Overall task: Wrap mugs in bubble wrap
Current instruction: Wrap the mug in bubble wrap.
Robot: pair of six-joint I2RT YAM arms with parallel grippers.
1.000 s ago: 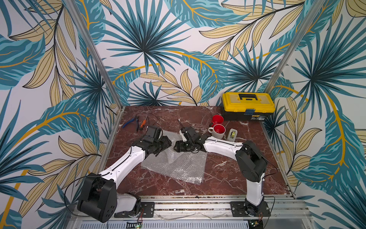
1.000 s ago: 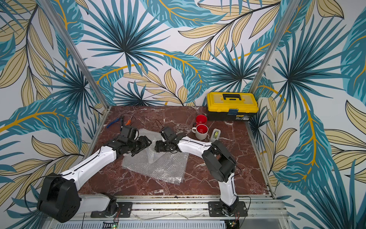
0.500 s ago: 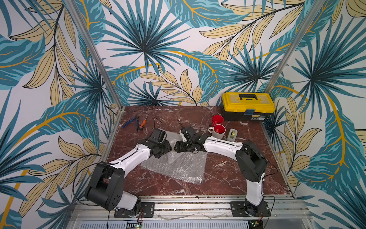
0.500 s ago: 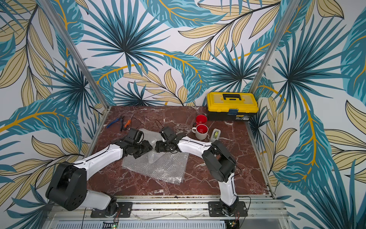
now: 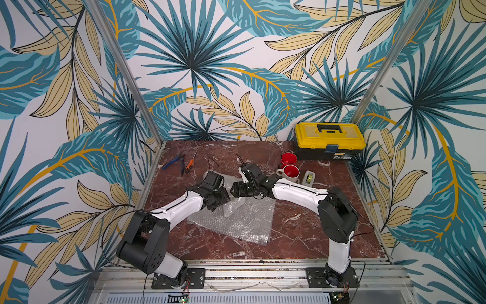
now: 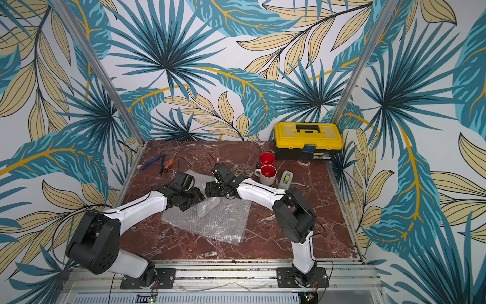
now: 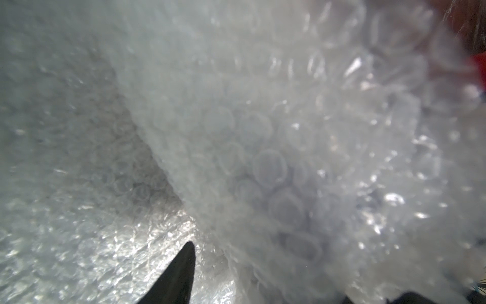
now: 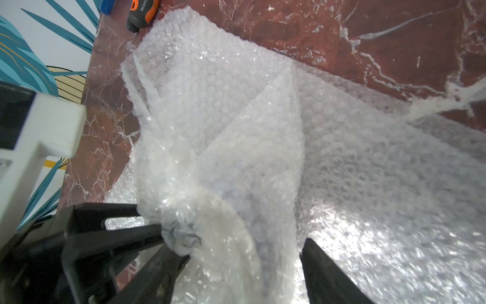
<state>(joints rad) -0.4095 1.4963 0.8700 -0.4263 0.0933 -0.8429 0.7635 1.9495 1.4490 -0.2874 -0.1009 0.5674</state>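
Your table [image 5: 302,237] lies bare along its front edge and down the right side. The wrap [image 5: 244,223] is spread mid-table with a corner toward the front edge and its far end bunched up, a lavender tint showing through in the left wrist view, and the toolbox [image 5: 328,139] fills the back right corner. Over that bunch, the right gripper [image 5: 235,190] stands wide with wrap between its jaws, and the left gripper [image 5: 222,200] sits against the bundle, its hold impossible to judge. The red mug [image 5: 288,158] and white mug [image 5: 290,173] touch in front of the toolbox, with tape [image 5: 309,178] just beside them and pliers [image 5: 173,162] and a screwdriver [image 5: 190,163] near the back left edge.
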